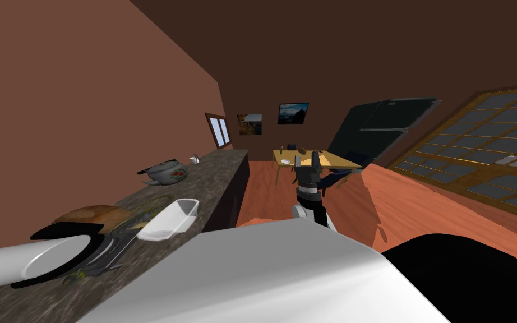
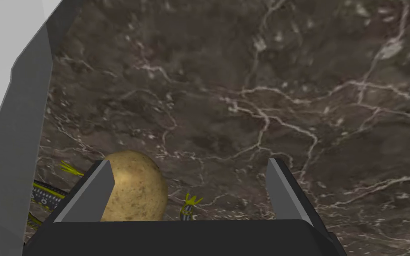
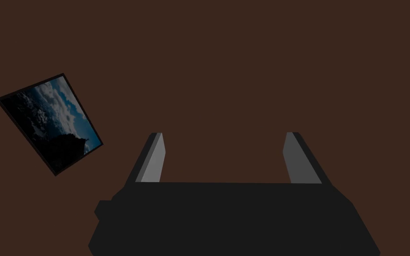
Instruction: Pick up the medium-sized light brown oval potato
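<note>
Left gripper (image 2: pixel 190 178) is hovering over the dark marbled tabletop (image 2: pixel 266 89), its 2 fingers spread wide and holding nothing. Potato (image 2: pixel 135 186) is lying off-centre, tight against 1 finger. Risk: closing from here is likely clipping its edge and rolling it away. Right gripper (image 3: pixel 224 146) is hanging wide open, empty.

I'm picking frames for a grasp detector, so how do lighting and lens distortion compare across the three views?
Head view: very wide, so the dark veined counter slants. Left wrist view: bright, no glare on the potato, which is partly hidden behind one jaw of the open left gripper. Right wrist view: dim overall, the open jaws of the right gripper in shade.
</note>
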Controlling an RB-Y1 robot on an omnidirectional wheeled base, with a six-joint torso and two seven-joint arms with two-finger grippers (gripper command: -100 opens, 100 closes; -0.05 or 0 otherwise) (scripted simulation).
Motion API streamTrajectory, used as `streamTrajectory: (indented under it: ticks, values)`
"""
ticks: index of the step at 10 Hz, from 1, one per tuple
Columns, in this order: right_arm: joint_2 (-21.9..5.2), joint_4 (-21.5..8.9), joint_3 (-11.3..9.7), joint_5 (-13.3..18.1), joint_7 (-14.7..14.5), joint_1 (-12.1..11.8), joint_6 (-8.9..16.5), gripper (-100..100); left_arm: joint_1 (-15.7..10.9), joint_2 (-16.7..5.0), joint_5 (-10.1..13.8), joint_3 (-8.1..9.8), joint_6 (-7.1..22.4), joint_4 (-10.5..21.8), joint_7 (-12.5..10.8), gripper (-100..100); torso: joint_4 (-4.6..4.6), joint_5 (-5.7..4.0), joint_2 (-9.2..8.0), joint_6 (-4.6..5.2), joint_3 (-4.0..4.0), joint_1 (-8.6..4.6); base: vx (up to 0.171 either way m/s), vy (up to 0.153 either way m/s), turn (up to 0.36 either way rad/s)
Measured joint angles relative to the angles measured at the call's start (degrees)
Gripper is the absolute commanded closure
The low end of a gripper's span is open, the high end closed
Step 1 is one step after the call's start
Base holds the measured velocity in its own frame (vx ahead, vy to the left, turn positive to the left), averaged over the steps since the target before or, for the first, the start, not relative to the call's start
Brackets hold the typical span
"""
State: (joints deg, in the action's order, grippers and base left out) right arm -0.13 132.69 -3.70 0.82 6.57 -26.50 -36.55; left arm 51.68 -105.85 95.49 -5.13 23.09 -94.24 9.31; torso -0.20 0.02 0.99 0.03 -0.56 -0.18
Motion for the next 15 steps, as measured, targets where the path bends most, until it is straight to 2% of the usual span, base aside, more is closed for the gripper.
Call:
streamTrajectory:
  ticks: [1, 2, 3, 4, 5, 6, 7, 9, 10, 11, 15]
  values:
    - [0.00, 0.00, 0.00, 0.00, 0.00, 0.00, 0.00, 0, 0.14, -0.15, 0.06, -0.26, 0.96, 0.70, 0.29, -100, -0.02, 0.01, 0.09, 0.03, -0.05, -0.01, 0.143, 0.020, -0.172]
    - [0.00, 0.00, 0.01, 0.00, 0.00, -0.01, 0.00, 0, 1.97, -1.17, 1.03, -0.08, 1.12, 1.21, 0.61, -100, -0.01, 0.03, 0.06, -0.01, -0.04, 0.12, 0.113, 0.143, -0.064]
    - [-0.01, 0.00, 0.02, 0.00, 0.00, -0.01, 0.00, 0, 1.45, -0.80, 0.81, -0.43, 2.19, 2.31, 0.90, -100, 0.01, 0.11, -0.04, -0.04, 0.02, 0.53, 0.103, 0.230, -0.030]
    - [-0.02, 0.00, 0.02, 0.00, 0.00, -0.01, 0.00, 0, 2.94, -2.19, 1.46, -0.33, 2.09, 2.60, 0.48, -100, 0.02, 0.20, -0.09, -0.04, 0.05, 0.86, 0.052, 0.178, -0.017]
    - [-0.02, 0.00, 0.02, 0.00, 0.00, 0.00, 0.00, 0, 1.53, -1.05, 0.03, -0.76, 2.95, 3.09, 0.01, -100, 0.06, 0.23, -0.27, -0.06, 0.15, 0.78, 0.013, 0.063, -0.008]
    - [-0.01, 0.00, 0.01, 0.00, 0.00, 0.00, 0.00, 0, 1.32, -0.88, -0.21, -0.83, 3.30, 3.17, -0.07, 0, 0.10, 0.14, -0.42, -0.06, 0.24, 0.42, 0.005, 0.015, -0.003]
    - [0.00, 0.00, 0.01, 0.00, 0.00, 0.01, 0.00, 0, 1.35, -0.90, -0.18, -0.82, 3.27, 3.17, -0.06, -100, 0.12, 0.07, -0.49, -0.06, 0.28, 0.19, 0.013, 0.009, -0.043]
    - [0.00, 0.00, 0.00, 0.00, 0.00, 0.01, 0.00, 0, -0.76, 2.80, -3.01, -1.86, 4.06, 4.31, 0.17, -100, 0.13, 0.05, -0.49, -0.06, 0.29, 0.09, 0.023, 0.004, -0.060]
    - [0.00, 0.00, 0.00, 0.00, 0.00, 0.01, 0.00, 0, -0.37, 3.95, -3.86, -2.20, 3.50, 4.61, 0.33, -100, 0.12, 0.04, -0.49, -0.06, 0.29, 0.08, 0.009, 0.002, -0.006]
    - [0.00, 0.00, 0.01, 0.00, 0.00, 0.01, 0.00, 0, -0.29, 4.05, -3.95, -2.24, 3.28, 4.62, 0.33, 100, 0.13, 0.03, -0.51, -0.05, 0.30, 0.05, 0.000, 0.001, 0.011]
    - [0.00, 0.00, 0.00, 0.00, 0.00, 0.01, 0.00, 0, -0.22, 4.05, -3.95, -2.32, 3.38, 4.64, 0.33, 100, 0.15, 0.07, -0.47, 0.04, 0.28, 0.09, 0.000, 0.000, 0.000]
